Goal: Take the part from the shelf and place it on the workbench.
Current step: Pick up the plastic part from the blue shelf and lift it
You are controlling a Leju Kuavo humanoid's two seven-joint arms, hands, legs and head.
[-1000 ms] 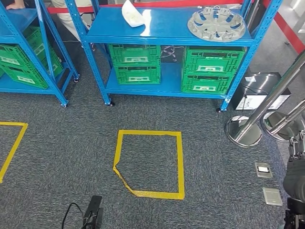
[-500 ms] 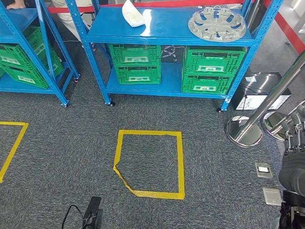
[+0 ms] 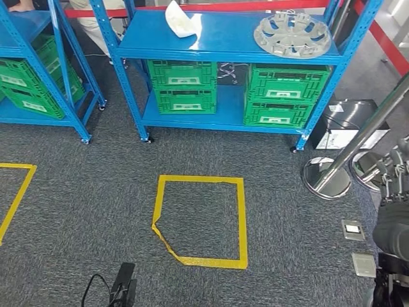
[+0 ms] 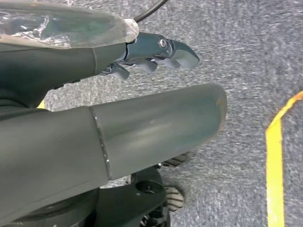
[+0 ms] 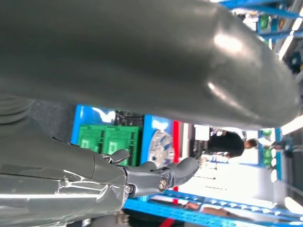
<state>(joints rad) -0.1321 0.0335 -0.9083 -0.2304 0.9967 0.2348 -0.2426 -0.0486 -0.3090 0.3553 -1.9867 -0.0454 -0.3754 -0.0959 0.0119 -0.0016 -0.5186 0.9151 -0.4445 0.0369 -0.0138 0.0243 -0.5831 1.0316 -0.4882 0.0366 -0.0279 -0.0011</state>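
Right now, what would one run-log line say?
stage: approach | part: on shelf, untouched | right robot hand: empty, raised | left robot hand: empty

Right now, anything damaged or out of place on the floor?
Yes: the yellow tape square on the grey carpet has its near-left corner peeled and crumpled, cutting diagonally inward instead of meeting squarely. The other sides lie flat.

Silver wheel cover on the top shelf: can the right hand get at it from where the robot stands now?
Probably not yet. The wheel cover lies unobstructed on the shelf, but the right hand is raised at the robot's side, with open carpet and the yellow square between. The robot likely needs to step closer.
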